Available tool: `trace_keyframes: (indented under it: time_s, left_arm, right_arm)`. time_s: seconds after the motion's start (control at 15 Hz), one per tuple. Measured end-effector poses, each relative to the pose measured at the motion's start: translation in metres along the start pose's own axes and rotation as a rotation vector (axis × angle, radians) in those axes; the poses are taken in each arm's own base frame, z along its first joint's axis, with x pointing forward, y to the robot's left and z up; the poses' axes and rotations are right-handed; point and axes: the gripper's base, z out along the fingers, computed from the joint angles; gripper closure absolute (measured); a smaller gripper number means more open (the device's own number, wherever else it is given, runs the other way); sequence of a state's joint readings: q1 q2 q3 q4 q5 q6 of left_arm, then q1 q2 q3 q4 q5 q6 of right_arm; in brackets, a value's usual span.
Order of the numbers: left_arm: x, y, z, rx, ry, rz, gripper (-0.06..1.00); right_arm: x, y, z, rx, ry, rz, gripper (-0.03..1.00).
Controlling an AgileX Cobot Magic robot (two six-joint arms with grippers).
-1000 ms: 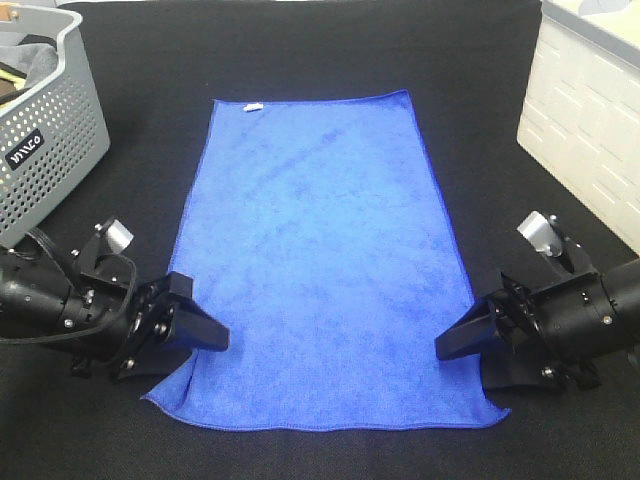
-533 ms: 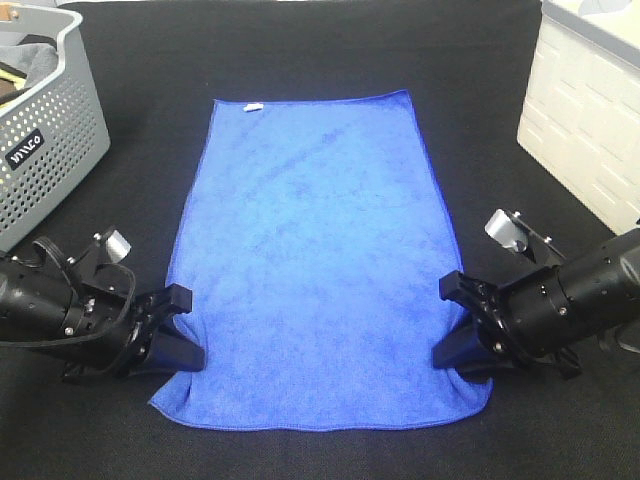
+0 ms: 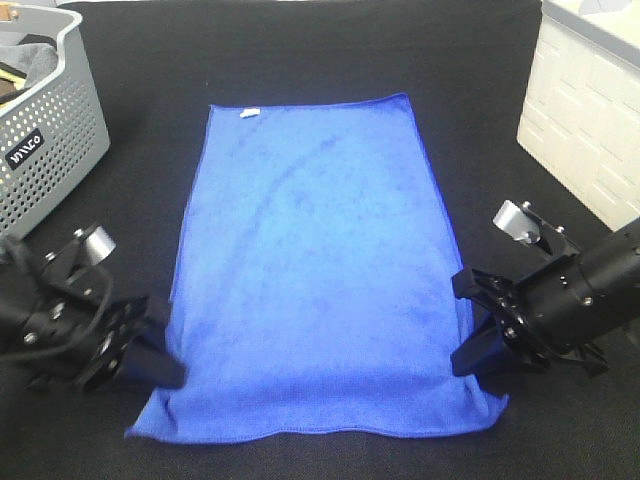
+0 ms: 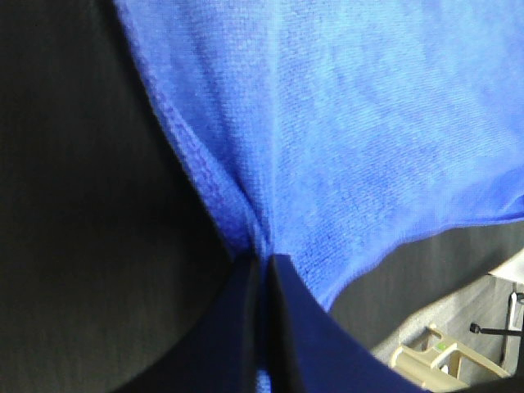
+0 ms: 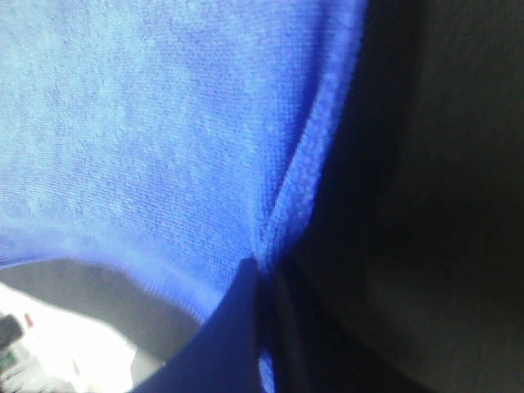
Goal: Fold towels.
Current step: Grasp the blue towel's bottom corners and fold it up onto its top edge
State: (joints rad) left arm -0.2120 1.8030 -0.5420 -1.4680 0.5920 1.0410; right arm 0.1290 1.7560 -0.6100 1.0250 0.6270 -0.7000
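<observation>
A bright blue towel point(image 3: 315, 260) lies spread lengthwise on the black table, its white tag point(image 3: 250, 112) at the far left corner. My left gripper point(image 3: 170, 372) is shut on the towel's left edge close to the near corner. My right gripper point(image 3: 468, 358) is shut on the right edge close to the other near corner. The near end of the towel is lifted and stretched between them. In the left wrist view the towel point(image 4: 327, 123) bunches into the closed fingers point(image 4: 286, 327). In the right wrist view the towel point(image 5: 164, 123) pinches the same way into the fingers point(image 5: 237, 327).
A grey perforated basket point(image 3: 45, 130) with dark cloths stands at the far left. A white box point(image 3: 590, 110) stands at the far right. Black table surface point(image 3: 310, 50) stretches beyond the towel's far end.
Both grippers closed on the towel's side edges near the front corners. They then pulled outward and up slightly, spreading and raising the near end.
</observation>
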Motion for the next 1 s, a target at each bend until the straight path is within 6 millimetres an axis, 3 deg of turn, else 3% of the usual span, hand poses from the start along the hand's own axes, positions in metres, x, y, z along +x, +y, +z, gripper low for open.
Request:
trace_keyframes:
  time_s: [0.33, 0.6, 0.67, 0.87, 0.93, 1.0]
  left_arm:
    - [0.054, -0.001, -0.033, 0.009, -0.010, -0.004, 0.93]
    - [0.066, -0.003, -0.043, -0.001, -0.002, -0.019, 0.93]
    - [0.065, -0.003, -0.043, -0.008, -0.008, -0.018, 0.93]
    - [0.025, -0.018, -0.052, -0.039, -0.159, 0.053, 0.94]
    - [0.025, -0.018, -0.052, -0.039, -0.159, 0.053, 0.94]
    - [0.007, -0.024, -0.055, -0.051, -0.210, 0.086, 0.94]
  right_arm:
    - [0.055, 0.000, -0.017, -0.015, 0.080, 0.036, 0.97]
    - [0.074, 0.005, -0.030, -0.034, 0.053, 0.005, 0.97]
    - [0.071, 0.006, -0.032, -0.034, 0.037, 0.001, 0.97]
    - [0.026, 0.026, -0.048, -0.043, -0.090, -0.077, 0.97]
    - [0.026, 0.026, -0.048, -0.043, -0.090, -0.077, 0.97]
    - [0.007, 0.034, -0.052, -0.053, -0.117, -0.101, 0.97]
